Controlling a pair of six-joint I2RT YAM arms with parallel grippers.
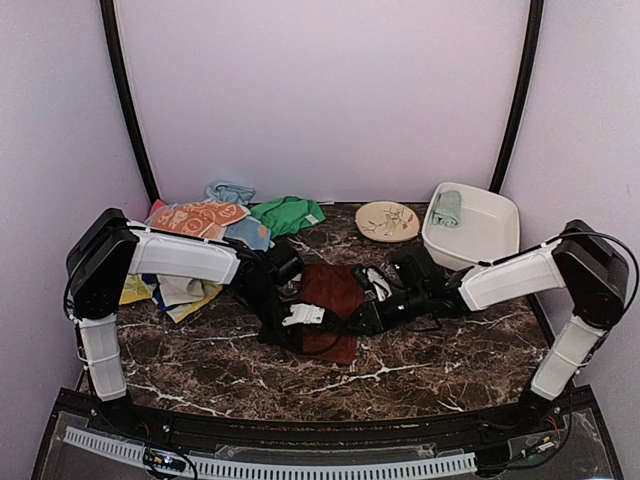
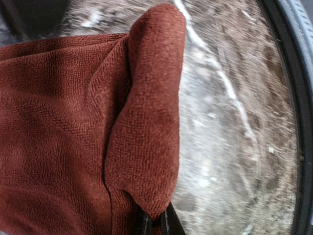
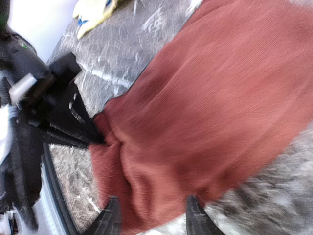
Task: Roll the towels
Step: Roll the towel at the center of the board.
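The dark maroon towel (image 1: 335, 290) lies on the marble table (image 1: 450, 350) between both arms, its near edge folded up into a short roll (image 2: 146, 122). My left gripper (image 1: 300, 318) is shut on the corner of that folded edge (image 2: 155, 223). My right gripper (image 1: 357, 322) is open; its two fingers (image 3: 110, 220) straddle the towel's near edge (image 3: 195, 112) without pinching it. The left gripper's black fingers also show in the right wrist view (image 3: 83, 134), holding the towel's corner. A pale mint-green towel (image 1: 447, 208) lies in the white basin (image 1: 495, 230).
A green towel (image 1: 288, 214) and a pile of patterned and blue towels (image 1: 200, 222) lie at the back left, with a yellow cloth (image 1: 175, 295) under the left arm. A round patterned plate (image 1: 387, 221) sits by the basin.
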